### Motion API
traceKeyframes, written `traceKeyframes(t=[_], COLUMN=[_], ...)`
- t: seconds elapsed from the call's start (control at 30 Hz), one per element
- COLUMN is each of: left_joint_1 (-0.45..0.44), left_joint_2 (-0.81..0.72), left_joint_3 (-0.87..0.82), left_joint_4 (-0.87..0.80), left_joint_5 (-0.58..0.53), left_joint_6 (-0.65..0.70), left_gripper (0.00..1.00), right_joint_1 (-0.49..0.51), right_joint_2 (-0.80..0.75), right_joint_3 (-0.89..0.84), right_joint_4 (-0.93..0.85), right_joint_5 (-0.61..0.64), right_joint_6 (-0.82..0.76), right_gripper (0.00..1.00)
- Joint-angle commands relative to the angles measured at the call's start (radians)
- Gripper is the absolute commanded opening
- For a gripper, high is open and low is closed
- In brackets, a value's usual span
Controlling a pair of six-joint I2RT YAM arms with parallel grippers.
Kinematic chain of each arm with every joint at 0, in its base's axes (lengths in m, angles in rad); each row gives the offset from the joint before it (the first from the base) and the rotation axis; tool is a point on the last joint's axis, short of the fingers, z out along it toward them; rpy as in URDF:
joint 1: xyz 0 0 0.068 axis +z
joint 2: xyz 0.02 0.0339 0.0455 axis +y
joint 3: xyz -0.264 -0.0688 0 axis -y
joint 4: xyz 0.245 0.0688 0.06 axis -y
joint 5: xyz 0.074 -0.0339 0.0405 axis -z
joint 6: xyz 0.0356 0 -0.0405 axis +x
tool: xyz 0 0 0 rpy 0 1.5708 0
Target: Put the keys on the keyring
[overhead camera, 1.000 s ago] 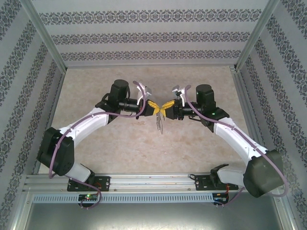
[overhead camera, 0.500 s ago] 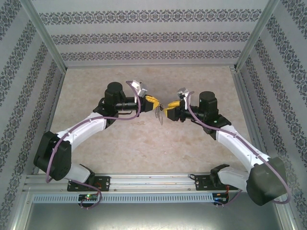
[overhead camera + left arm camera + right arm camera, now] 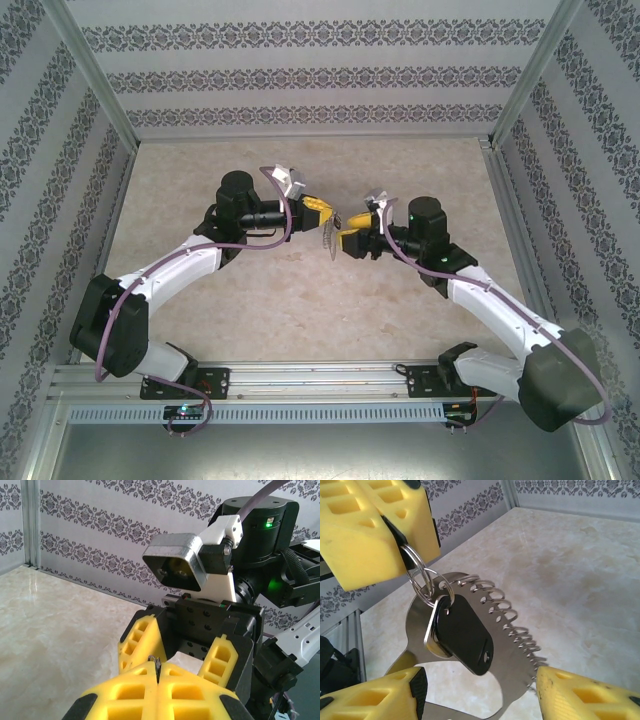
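My left gripper is shut on the small split rings at the top of the keyring, a grey metal loop with a row of silvery wire coils along one side. The loop hangs below the left gripper's yellow fingers. The keys, a flat black one and a metal one, hang from those rings against the loop. My right gripper stands open, one finger on each side of the loop's lower part. In the left wrist view a bit of ring pokes out between the shut left gripper, facing the right gripper.
Both grippers meet above the middle of the beige marble-look table. Patterned walls and metal posts close in the back and sides. The rail with the arm bases runs along the near edge.
The right gripper's jaws have spread apart and it has let go and moved down slightly. The left gripper has kept its hold and risen a little with the keyring.
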Motion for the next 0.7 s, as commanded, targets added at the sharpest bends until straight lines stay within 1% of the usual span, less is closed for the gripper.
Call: traceKeyframes(t=[0.0,0.1,0.2,0.33,0.53,0.67], left_joint_1=[-0.007,-0.007,-0.007,-0.008,-0.008,-0.007], left_joint_2=[-0.026,-0.023,-0.020,-0.015,-0.011,-0.011], left_joint_3=[-0.002,-0.005,-0.013,-0.022,-0.028,-0.028], left_joint_4=[0.075,0.085,0.113,0.134,0.172,0.184], left_joint_5=[0.008,0.008,0.009,0.010,0.003,-0.002], left_joint_6=[-0.018,-0.025,-0.043,-0.059,-0.076,-0.080], left_gripper=[0.00,0.00,0.00,0.00,0.00,0.00], right_joint_1=[0.018,0.027,0.033,0.033,0.036,0.038], right_joint_2=[0.026,0.049,0.060,0.057,0.047,0.043], right_joint_3=[0.057,0.080,0.088,0.079,0.065,0.056], right_joint_4=[0.035,0.026,0.019,0.012,-0.007,-0.015], right_joint_5=[0.021,0.035,0.043,0.041,0.041,0.034], right_joint_6=[-0.011,-0.023,-0.036,-0.041,-0.053,-0.057], right_gripper=[0.60,0.58,0.50,0.32,0.12,0.02])
